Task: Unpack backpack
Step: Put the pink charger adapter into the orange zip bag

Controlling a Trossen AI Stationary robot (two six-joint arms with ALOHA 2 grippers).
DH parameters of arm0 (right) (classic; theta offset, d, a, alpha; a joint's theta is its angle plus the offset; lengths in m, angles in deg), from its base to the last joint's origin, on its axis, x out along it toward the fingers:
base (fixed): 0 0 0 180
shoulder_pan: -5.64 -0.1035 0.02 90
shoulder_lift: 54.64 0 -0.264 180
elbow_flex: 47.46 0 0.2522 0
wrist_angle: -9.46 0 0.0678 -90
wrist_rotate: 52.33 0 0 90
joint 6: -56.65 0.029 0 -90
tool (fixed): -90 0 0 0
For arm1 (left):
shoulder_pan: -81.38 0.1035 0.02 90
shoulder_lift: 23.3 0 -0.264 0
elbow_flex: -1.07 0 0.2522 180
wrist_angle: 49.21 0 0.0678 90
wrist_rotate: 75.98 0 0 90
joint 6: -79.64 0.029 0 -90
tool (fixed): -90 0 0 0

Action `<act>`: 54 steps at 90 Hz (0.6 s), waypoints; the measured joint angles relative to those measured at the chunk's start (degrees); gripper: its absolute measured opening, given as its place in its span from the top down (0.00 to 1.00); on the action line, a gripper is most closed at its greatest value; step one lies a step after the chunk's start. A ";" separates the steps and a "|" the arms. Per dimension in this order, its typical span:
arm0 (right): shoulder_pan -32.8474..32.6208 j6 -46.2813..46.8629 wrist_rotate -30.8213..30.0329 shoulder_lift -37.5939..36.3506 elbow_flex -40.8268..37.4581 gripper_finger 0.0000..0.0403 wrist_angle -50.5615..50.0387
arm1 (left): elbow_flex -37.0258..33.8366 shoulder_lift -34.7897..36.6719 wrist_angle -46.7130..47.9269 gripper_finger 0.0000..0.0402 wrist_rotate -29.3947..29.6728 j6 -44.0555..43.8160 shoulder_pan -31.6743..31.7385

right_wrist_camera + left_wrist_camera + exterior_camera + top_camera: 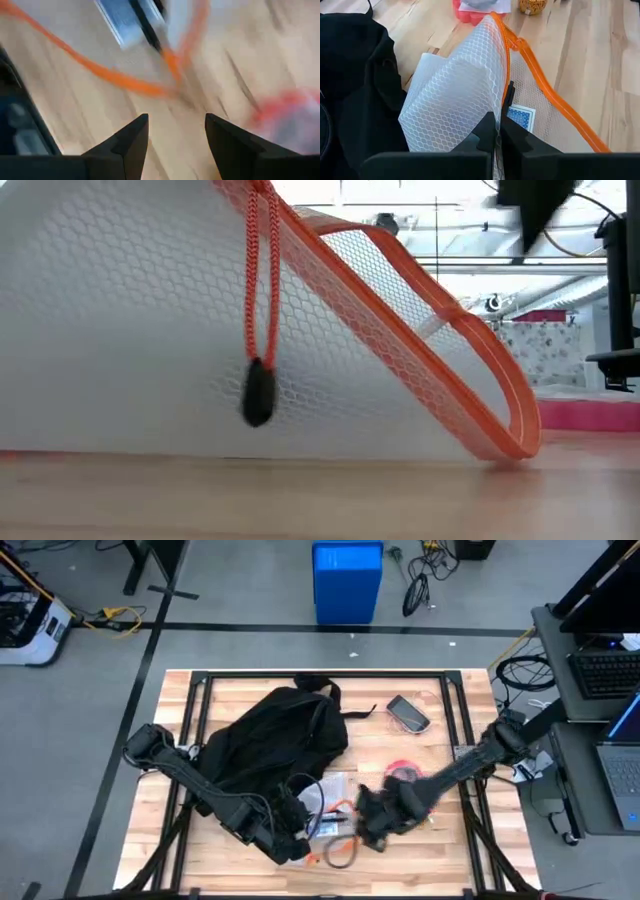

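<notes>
My left fingers (497,131) clenched on the mesh pouch (460,95) (orange-trimmed) beside the backpack (265,745), right fingers (176,135) released above the table (420,690).

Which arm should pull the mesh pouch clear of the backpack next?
Left, likely. Its claw is shut on the mesh pouch beside the backpack. The right claw is open, holding nothing, near the pouch's edge.

Robotics lab: concrete floor (250,600), cables (418,585), laptop (625,765).
</notes>
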 joint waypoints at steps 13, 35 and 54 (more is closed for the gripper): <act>-4.25 15.78 -1.56 -1.99 -0.06 0.54 -19.15 | 0.00 0.00 0.03 1.00 0.01 0.36 0.02; -7.51 32.84 -2.27 -4.09 -4.20 0.43 -19.75 | 0.00 0.00 -0.13 1.00 0.02 0.30 0.12; -8.53 38.21 -1.90 -3.80 -11.40 0.33 -15.02 | 0.00 0.00 -0.16 1.00 -0.12 0.28 0.12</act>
